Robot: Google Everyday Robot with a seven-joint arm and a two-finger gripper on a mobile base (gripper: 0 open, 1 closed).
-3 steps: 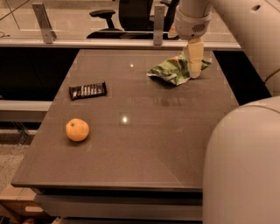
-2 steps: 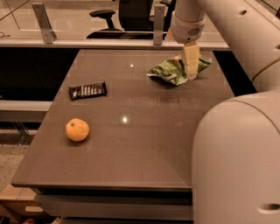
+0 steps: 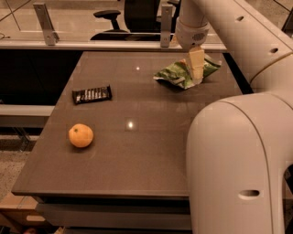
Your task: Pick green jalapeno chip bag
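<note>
The green jalapeno chip bag (image 3: 176,73) lies crumpled on the far right part of the brown table (image 3: 137,151), shiny green with white edges. My gripper (image 3: 197,72) hangs straight down from the white arm (image 3: 215,27) and is still above the middle-right of the bag, hiding part of it. The bag rests on the table.
A flat black candy bar wrapper (image 3: 92,94) lies at the left middle. An orange (image 3: 81,135) sits at the front left. My large white arm segment (image 3: 238,169) fills the front right. A glass partition and an office chair (image 3: 123,11) stand behind the table.
My gripper has shifted a little left and lower, further over the green bag. The bag, the wrapper and the orange have not moved.
</note>
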